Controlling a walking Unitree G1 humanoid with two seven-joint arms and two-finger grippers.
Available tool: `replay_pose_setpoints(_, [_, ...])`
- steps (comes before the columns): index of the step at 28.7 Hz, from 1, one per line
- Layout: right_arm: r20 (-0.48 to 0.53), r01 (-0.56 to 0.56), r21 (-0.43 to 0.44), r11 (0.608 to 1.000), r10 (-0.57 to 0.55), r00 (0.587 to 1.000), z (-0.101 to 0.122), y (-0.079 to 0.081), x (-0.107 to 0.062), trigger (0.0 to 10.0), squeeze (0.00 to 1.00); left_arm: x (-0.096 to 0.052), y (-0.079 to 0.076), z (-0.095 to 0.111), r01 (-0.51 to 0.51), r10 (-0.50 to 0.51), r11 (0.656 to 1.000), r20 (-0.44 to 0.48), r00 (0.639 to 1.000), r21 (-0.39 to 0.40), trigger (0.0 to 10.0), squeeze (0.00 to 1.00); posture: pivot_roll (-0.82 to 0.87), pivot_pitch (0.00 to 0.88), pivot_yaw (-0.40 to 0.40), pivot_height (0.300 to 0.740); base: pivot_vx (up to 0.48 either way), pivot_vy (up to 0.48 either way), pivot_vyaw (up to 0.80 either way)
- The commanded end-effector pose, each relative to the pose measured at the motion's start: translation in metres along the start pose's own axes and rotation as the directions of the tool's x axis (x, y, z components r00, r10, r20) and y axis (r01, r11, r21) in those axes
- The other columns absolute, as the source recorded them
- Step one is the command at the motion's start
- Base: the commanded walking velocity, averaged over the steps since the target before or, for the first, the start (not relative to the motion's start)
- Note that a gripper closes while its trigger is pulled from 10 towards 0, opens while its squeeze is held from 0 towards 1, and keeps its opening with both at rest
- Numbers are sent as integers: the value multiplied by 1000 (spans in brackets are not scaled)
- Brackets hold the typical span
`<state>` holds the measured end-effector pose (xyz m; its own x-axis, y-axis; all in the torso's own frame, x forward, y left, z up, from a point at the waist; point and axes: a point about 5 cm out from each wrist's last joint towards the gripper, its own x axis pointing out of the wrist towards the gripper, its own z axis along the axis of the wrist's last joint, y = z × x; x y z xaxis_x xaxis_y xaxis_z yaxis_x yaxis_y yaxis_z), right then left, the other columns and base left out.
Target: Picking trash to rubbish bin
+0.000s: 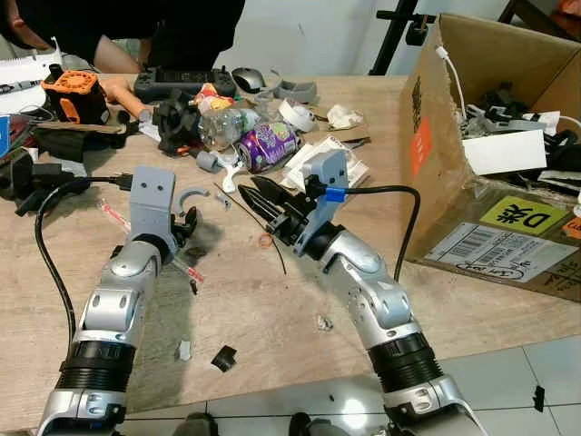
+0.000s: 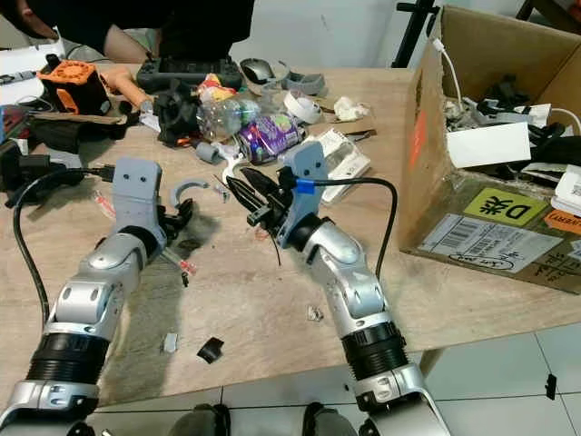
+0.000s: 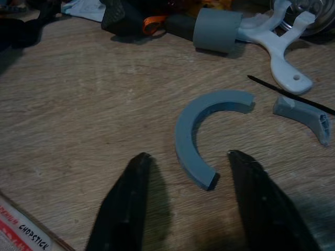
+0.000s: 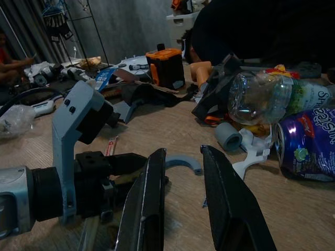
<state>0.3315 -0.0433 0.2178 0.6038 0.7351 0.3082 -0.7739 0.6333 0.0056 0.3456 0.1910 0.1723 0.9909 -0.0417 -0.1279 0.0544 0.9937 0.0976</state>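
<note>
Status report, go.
Left gripper open, low over grey plastic half-ring on the table. Right gripper open, empty, alongside. Thin black strip nearby.

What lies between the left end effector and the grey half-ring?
Only bare wooden table, seen in the left wrist view: the open left end effector nearly straddles the grey half-ring.

Grey half-ring [image 3: 194, 133] flat on table [image 1: 272, 300]

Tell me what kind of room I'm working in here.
Probably a workshop or robotics lab, not a kitchen: a cluttered wooden table holds grey 3D-printed plastic parts such as a curved half-ring, a black handheld controller, and an open cardboard box stuffed with cables and parts.
</note>
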Motion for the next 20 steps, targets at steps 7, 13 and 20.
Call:
replay_pose_setpoints(7, [-29,2,9,1000,-2,1000,-6,0,-2,10000,0,-4,-3,-34,24,-27,999,-160,987,-21,0,0,68,228,-66,740,0,0,0])
replay_pose_setpoints(13, [-34,10,9,1000,-9,999,-7,-1,-4,10000,0,-3,1,-31,-8,6,1000,-143,990,-15,0,0,67,220,-65,740,0,0,0])
replay_pose_setpoints(20, [-29,15,6,1000,-15,999,-6,-3,-4,10000,0,-2,14,-23,-100,99,995,-94,991,-9,0,0,67,236,-67,740,0,0,0])
